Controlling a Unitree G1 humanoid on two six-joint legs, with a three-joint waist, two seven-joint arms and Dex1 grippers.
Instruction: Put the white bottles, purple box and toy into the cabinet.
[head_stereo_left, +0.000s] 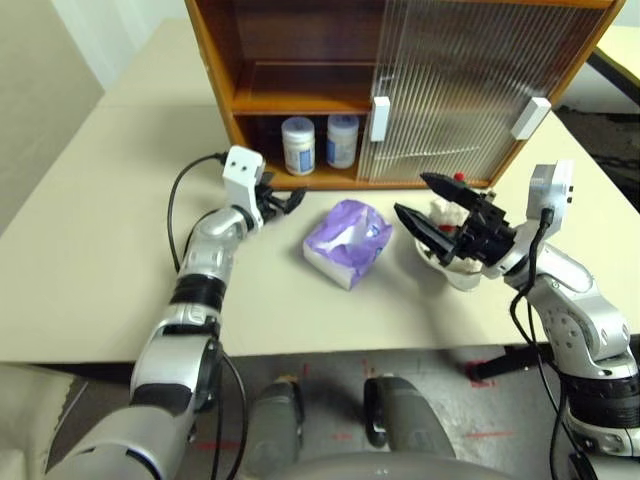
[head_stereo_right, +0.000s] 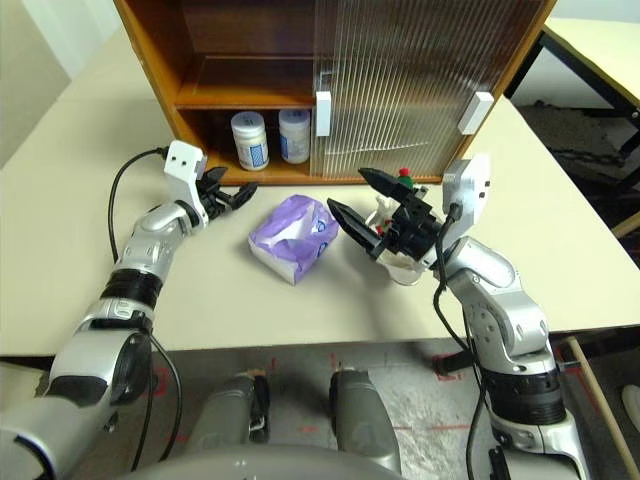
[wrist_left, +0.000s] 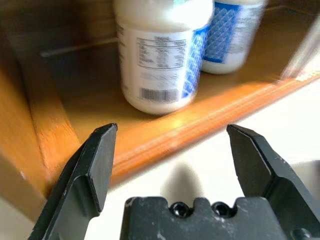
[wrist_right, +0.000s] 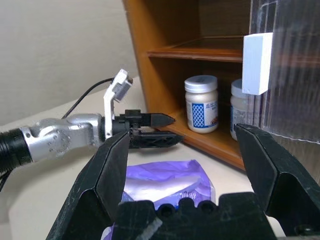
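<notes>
Cabinet: landmark for all below; left half stands open, ribbed door covers the right half
White bottles: both upright on the bottom shelf of the cabinet, side by side, just inside its open left half; that part of the task looks done
Left gripper: just in front of the cabinet's bottom edge, pointing toward the bottles; fingers spread wide, nothing between them
Purple box: on the table in front of the cabinet, near its middle, well clear of the shelf; not yet stowed
Toy: in front of the cabinet's closed right half, sitting in its white bowl; largely hidden behind the right arm
Right gripper: in front of the cabinet's right half, raised between box and toy; fingers wide apart, empty
Step in hand: bottles placed; probably box next
Next move: likely lower one gripper over the box, close on its soft sides, carry to the open shelf beside the bottles; crinkly pack may squash or slip
</notes>
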